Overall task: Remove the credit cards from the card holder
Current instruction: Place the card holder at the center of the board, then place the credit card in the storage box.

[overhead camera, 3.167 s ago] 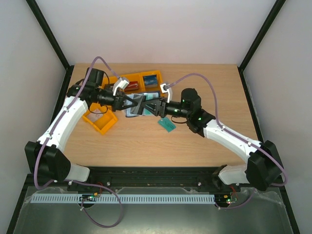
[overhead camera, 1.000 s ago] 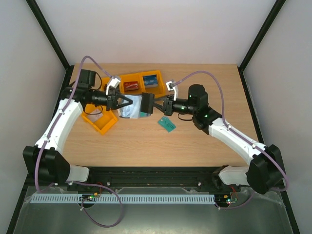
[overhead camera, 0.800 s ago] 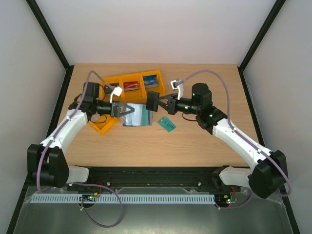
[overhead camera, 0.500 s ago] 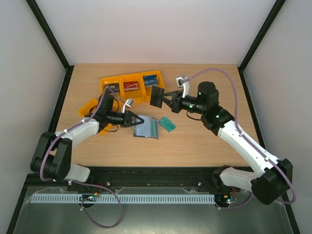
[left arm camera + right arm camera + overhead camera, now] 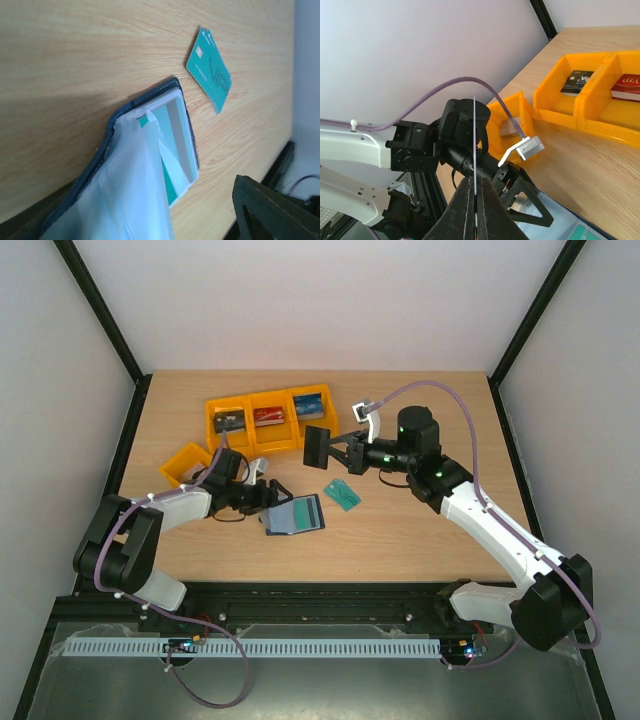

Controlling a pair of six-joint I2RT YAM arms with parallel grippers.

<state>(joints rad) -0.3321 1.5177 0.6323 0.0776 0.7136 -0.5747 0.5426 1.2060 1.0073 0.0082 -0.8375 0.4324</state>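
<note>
The card holder (image 5: 298, 516) lies open on the table, navy cover down, with its clear sleeves (image 5: 150, 165) turned up and a teal card still in one. My left gripper (image 5: 267, 500) rests low at the holder's left edge. It is open, and one dark finger (image 5: 270, 210) shows to the side. My right gripper (image 5: 343, 451) hovers above the table, shut on a dark credit card (image 5: 318, 445). That card shows edge-on as a thin line (image 5: 475, 135) rising from the gripper (image 5: 475, 182).
A lone teal card (image 5: 343, 494) lies flat just right of the holder, also seen in the left wrist view (image 5: 209, 69). A row of orange bins (image 5: 268, 398) at the back holds dark, red and blue cards. A single orange bin (image 5: 180, 455) sits just behind my left arm.
My left gripper carried the card holder down and toward me, laid it on the table and opened. My right gripper pulled the dark card free and stays raised with it.
</note>
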